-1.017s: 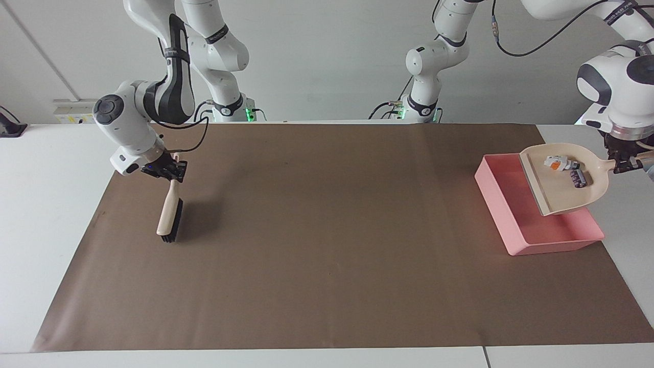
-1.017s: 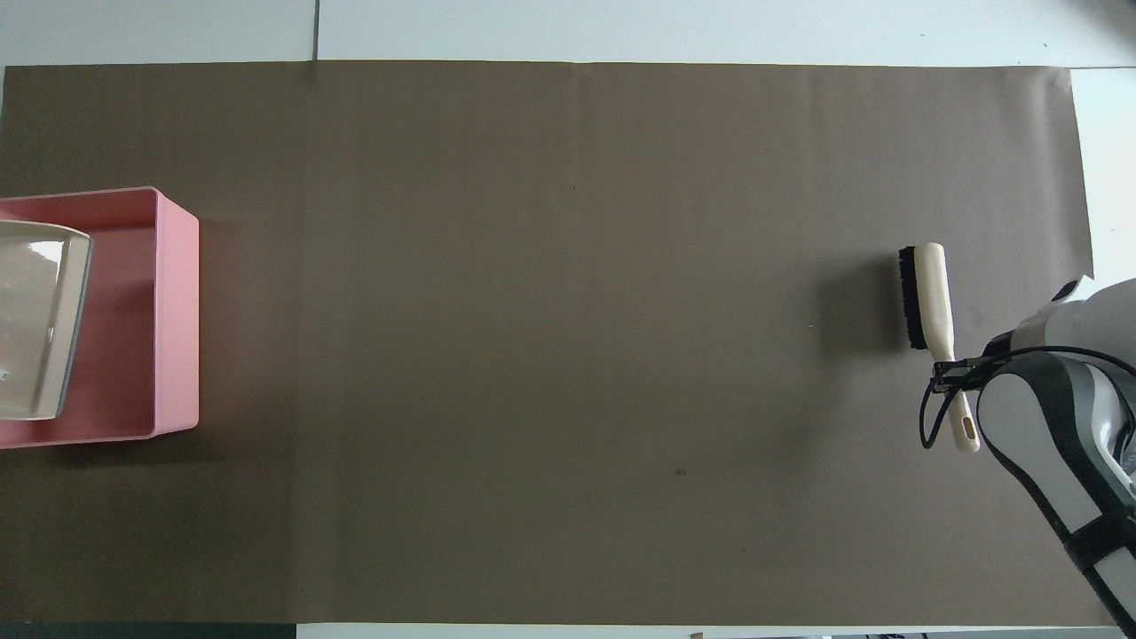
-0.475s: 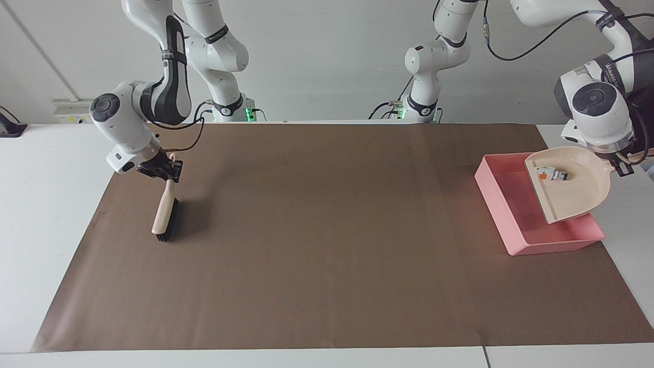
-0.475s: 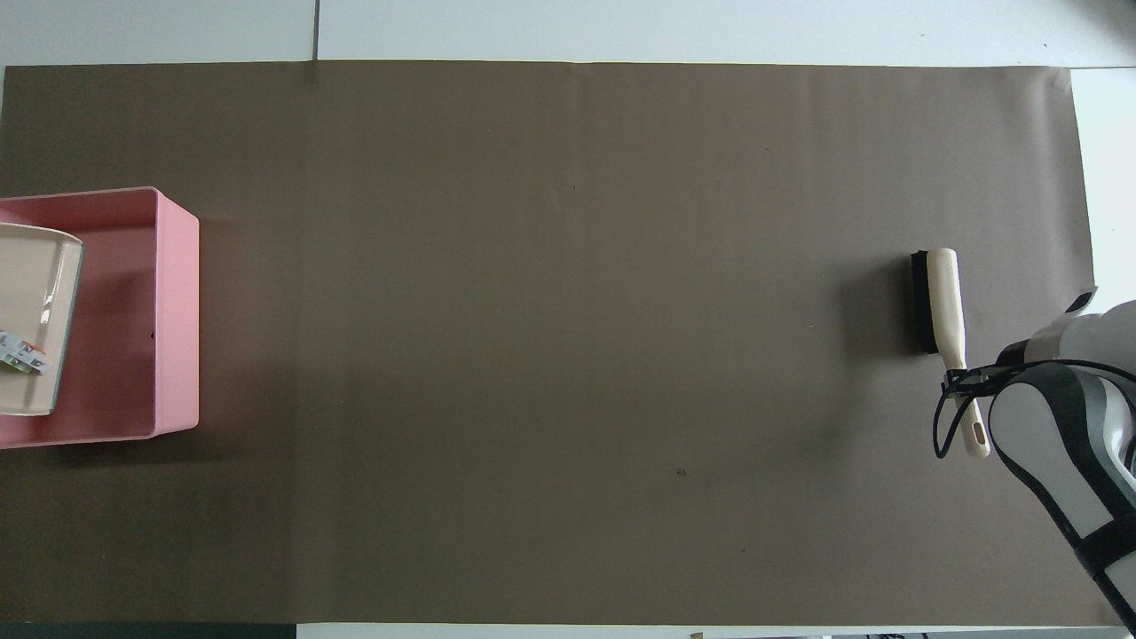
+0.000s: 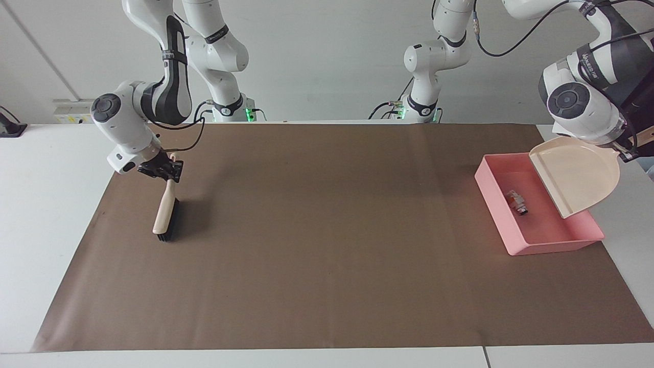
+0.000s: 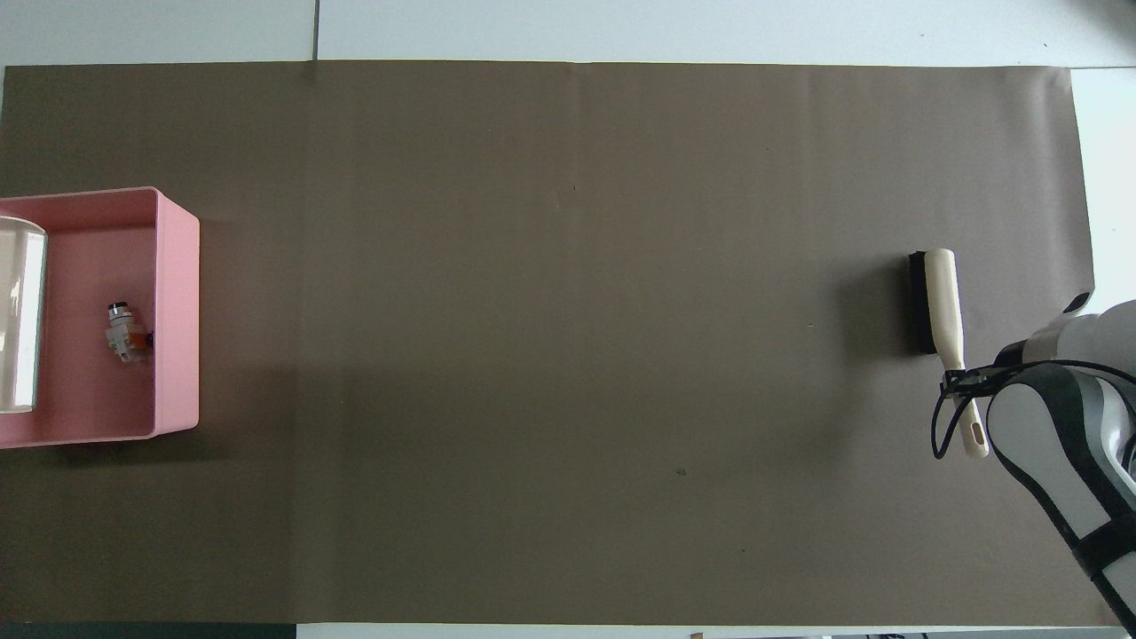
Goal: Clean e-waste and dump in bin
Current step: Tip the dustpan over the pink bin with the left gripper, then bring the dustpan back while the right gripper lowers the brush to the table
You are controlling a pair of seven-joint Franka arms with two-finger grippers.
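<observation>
The e-waste point(image 5: 517, 201) lies inside the pink bin point(image 5: 557, 247), a white-grey piece with an orange mark beside a dark cylinder. From overhead the e-waste point(image 6: 124, 333) sits close to the bin wall point(image 6: 177, 311). My left gripper point(image 5: 629, 152) is shut on the handle of the beige dustpan point(image 5: 577, 174). The pan is tipped steeply over the bin and shows nothing in it. Only the dustpan's lip point(image 6: 19, 328) shows in the overhead view. My right gripper point(image 5: 164, 171) is shut on the handle of a brush point(image 5: 164, 214).
Brown paper point(image 5: 327, 245) covers most of the table. The bin stands at the left arm's end, the brush point(image 6: 939, 297) with black bristles hangs head-down to the paper at the right arm's end. White table point(image 5: 46, 204) borders the paper.
The left gripper has risen and tipped the dustpan, and the e-waste has slid out of it into the bin. The right gripper with the brush has shifted slightly.
</observation>
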